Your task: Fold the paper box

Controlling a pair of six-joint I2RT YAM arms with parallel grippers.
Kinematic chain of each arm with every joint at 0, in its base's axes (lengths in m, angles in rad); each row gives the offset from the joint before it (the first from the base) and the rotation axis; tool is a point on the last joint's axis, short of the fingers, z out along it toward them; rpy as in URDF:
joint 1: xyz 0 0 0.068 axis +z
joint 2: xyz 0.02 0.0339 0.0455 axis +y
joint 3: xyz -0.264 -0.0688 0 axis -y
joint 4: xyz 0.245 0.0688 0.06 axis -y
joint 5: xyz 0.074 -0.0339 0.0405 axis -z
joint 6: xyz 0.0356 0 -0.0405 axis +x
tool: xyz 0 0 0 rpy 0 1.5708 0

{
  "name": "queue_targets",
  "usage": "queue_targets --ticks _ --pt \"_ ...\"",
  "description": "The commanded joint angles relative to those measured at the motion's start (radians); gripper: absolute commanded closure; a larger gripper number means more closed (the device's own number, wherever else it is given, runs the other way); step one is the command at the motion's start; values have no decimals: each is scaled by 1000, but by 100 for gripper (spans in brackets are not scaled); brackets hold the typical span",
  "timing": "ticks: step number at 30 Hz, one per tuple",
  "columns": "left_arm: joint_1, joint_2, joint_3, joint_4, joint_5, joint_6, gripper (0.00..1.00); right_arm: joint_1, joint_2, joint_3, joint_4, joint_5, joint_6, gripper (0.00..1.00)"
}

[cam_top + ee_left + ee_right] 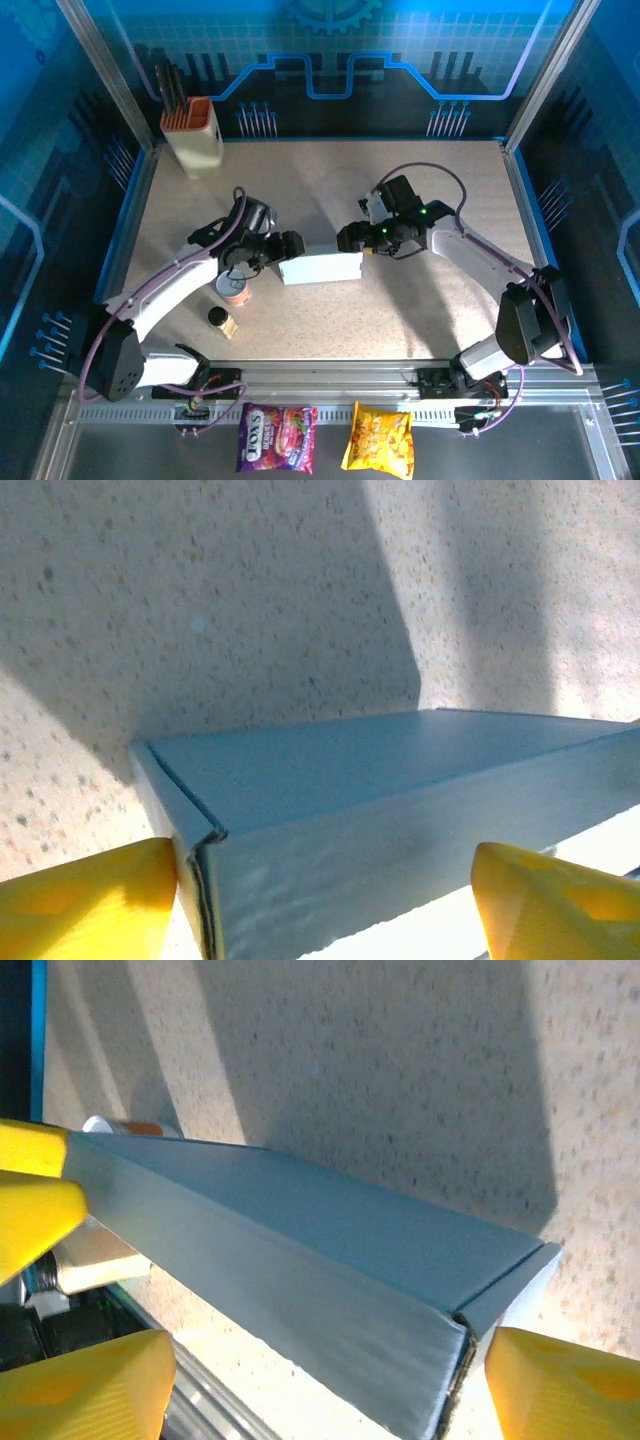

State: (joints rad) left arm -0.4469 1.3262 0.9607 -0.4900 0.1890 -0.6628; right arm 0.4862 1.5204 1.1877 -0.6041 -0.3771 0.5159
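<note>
The paper box (322,268) stands not yet folded shut, a panel still raised, in the middle of the table, with one arm at each end. My left gripper (292,245) is at its left end. In the left wrist view the box (380,780) lies between the yellow fingers (90,900); the left finger is against the box's corner and the right one stands apart. My right gripper (350,238) is at the right end. In the right wrist view the box (300,1240) sits between wide-spread jaws, unclamped. Both grippers (325,880) (330,1360) are open.
A tall cream holder with an orange top (192,135) stands at the back left. A small can (236,290) and a black-capped bottle (220,320) sit just under the left arm. Two snack bags (277,438) (380,440) lie in front of the table rail.
</note>
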Motion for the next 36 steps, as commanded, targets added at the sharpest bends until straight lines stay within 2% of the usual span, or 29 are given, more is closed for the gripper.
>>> queue_targets --ticks 1,6,11,15,19,25,30,36 --pt "0 73 129 68 40 75 20 -2 68 106 77 -53 -42 18" --pt "19 224 303 36 -15 205 20 -29 205 247 64 -14 -106 18" --pt "63 361 403 99 48 270 20 -49 307 343 73 20 -171 18" --pt "66 410 432 102 79 296 23 -47 300 311 108 -2 -169 18" --pt "59 362 337 167 136 249 24 -42 244 201 170 -50 -109 18" --pt "30 262 178 183 181 184 23 1 142 60 193 -51 -64 14" --pt "1 190 37 217 162 119 22 41 92 -48 224 -37 -9 14" --pt "-22 211 -84 231 84 97 26 78 146 -136 270 29 46 20"
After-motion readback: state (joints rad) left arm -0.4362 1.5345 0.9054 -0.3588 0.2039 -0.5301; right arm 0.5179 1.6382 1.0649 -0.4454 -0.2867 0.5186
